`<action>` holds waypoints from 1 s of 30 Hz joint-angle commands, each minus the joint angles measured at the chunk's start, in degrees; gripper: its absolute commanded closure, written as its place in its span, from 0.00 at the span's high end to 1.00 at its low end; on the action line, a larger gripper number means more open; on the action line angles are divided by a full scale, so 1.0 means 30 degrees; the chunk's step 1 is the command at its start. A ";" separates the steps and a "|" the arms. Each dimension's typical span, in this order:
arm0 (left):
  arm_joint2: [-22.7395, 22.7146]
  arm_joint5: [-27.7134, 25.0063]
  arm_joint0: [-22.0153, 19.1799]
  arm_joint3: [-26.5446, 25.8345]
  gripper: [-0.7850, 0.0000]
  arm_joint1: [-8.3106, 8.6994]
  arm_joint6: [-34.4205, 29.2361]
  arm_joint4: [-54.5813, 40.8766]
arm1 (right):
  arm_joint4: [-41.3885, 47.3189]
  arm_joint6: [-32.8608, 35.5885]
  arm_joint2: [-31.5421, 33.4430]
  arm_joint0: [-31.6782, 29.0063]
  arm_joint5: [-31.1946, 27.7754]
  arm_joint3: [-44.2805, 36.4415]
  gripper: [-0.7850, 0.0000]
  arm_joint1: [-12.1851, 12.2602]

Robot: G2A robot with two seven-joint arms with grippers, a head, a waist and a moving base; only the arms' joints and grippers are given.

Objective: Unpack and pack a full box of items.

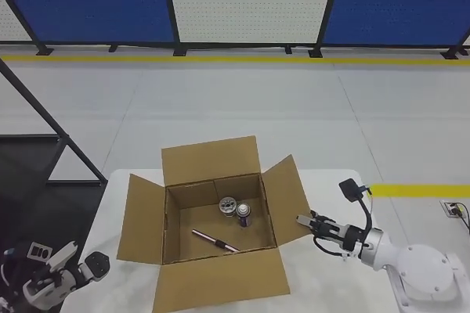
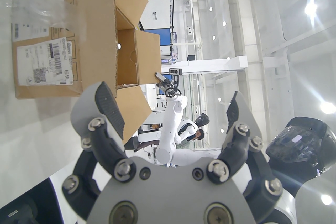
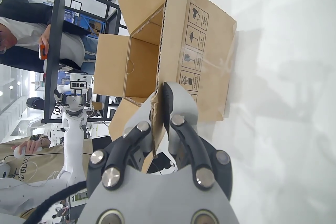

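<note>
An open cardboard box stands on the white table with all flaps spread out. Inside lie two small cans near the far wall and a thin dark rod on the bottom. My right gripper is shut on the edge of the box's right flap; the cardboard sits between its fingers. My left gripper hangs open off the table's near left corner, apart from the box, with nothing between its pads.
A black frame stand rises at the left of the table. Blue partition panels and a yellow floor line run along the back. Bare tabletop lies right of the box.
</note>
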 commanded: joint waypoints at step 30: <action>0.2411 0.1689 -0.2922 0.0781 1.00 0.0305 0.1967 0.1612 | 0.4737 0.0424 -0.2692 0.2985 -0.2150 0.1796 1.00 0.0369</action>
